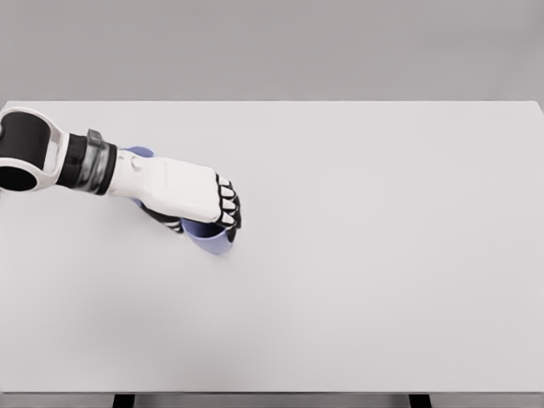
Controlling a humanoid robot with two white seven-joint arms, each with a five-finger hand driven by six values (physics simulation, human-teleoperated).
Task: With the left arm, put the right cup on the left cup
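My left hand reaches in from the left edge over the white table. Its fingers are curled around a lavender-blue cup, of which only the lower part shows under the palm. Just behind the wrist, a small piece of a second lavender-blue cup peeks out; the forearm hides most of it. I cannot tell whether the held cup touches the table or the other cup. The right arm is out of view.
The table's far edge runs along the top of the view and its front edge along the bottom. Apart from the two cups, nothing else stands on it.
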